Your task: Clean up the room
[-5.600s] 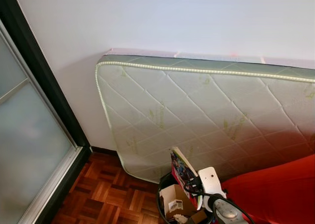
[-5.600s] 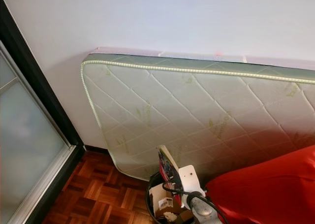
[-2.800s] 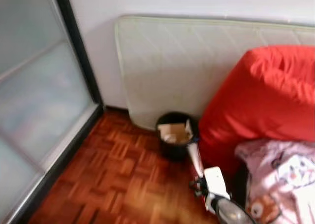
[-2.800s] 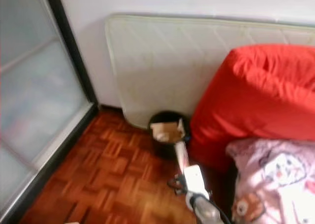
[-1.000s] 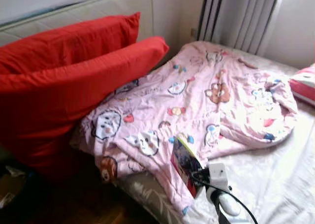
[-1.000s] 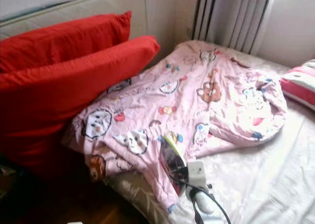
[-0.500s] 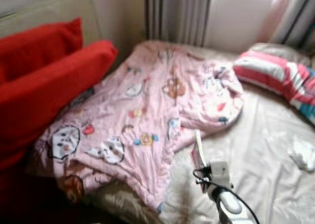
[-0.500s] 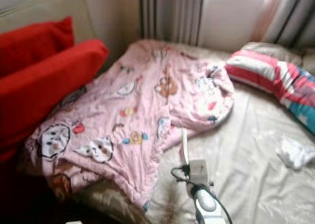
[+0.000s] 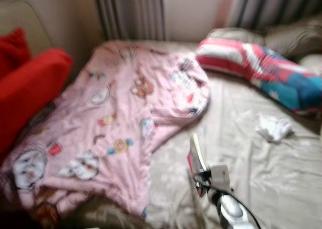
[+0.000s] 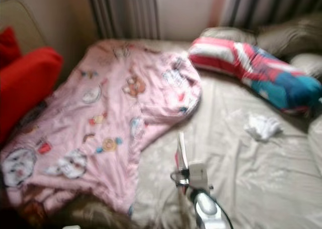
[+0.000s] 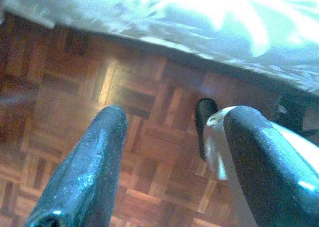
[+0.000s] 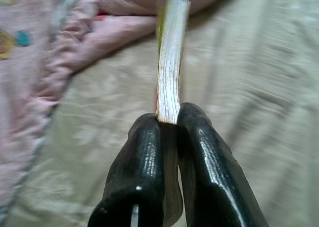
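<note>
Pink cartoon-print blanket (image 9: 115,118), red cushion (image 9: 30,93)

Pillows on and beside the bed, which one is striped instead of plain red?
The striped pillow lying at the head of the bed, below the curtains: it has red, white and blue bands. The red cushions at the bed's left side are a single solid colour.

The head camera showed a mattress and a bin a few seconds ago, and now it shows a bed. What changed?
The robot turned right, so the view swung from the leaning mattress and bin, past the red cushions, to the bed with its pink blanket, striped pillow and a white cloth. Those things did not move themselves. The right gripper stays shut on the thin book.
</note>
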